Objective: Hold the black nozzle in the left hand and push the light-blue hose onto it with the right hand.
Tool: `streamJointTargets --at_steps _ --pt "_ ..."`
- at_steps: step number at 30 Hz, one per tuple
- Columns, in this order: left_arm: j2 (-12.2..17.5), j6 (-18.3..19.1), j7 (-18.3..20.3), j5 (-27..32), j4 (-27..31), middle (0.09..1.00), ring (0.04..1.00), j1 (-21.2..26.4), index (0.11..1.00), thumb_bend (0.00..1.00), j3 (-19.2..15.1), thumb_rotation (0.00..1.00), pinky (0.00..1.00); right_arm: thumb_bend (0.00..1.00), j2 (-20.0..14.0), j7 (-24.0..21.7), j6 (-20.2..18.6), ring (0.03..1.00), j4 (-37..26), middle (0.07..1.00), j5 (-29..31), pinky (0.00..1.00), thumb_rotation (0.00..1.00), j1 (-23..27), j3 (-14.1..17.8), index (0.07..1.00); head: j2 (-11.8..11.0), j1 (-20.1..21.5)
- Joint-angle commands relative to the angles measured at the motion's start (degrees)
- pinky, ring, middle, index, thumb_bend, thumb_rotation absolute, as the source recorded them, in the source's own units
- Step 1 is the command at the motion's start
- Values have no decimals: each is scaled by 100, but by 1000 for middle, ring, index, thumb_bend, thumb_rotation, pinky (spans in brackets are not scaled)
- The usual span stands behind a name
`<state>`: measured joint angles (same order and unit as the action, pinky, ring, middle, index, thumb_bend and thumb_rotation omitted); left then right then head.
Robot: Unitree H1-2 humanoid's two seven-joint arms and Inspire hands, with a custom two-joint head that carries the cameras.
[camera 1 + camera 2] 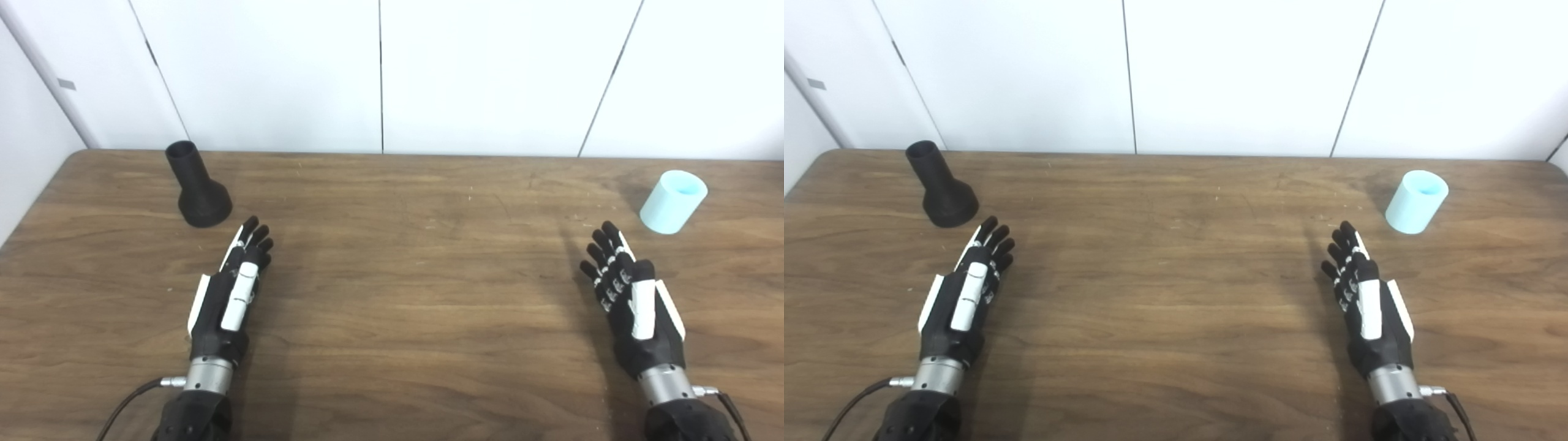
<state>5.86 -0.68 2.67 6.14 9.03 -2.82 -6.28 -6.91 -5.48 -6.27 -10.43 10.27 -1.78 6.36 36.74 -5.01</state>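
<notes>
A black nozzle (196, 185) stands upright on its wide base at the far left of the wooden table (404, 294), narrow mouth up. A short light-blue hose piece (672, 201) stands at the far right, upright. My left hand (233, 291) hovers open over the table just in front of the nozzle, fingers straight, holding nothing. My right hand (631, 300) is open too, fingers extended, a short way in front and left of the hose. Neither hand touches its object.
White wall panels (380, 73) rise right behind the table's far edge. The table's left edge runs close to the nozzle, with a white wall beside it.
</notes>
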Motion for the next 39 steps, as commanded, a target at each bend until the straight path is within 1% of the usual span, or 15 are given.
streamJointTargets --at_steps 1,29,34,39 --pt "-3 -42 -23 -37 248 945 943 91 916 498 23 802 953 595 -7 27 73 992 -269 985 46 946 1000 101 34 1000 8 -6" --pt "5 36 -10 -16 303 945 943 86 916 496 26 800 957 600 -28 84 -6 992 -316 985 35 947 1000 95 16 1000 83 -8" --pt "1 32 -9 -11 302 944 943 77 916 495 25 800 956 602 -37 94 -10 990 -327 983 38 945 1000 86 11 1000 65 -16" --pt "-17 17 -14 -15 294 944 943 58 916 494 33 800 956 606 -64 57 75 989 -248 982 66 948 1000 70 29 1000 -38 -139"
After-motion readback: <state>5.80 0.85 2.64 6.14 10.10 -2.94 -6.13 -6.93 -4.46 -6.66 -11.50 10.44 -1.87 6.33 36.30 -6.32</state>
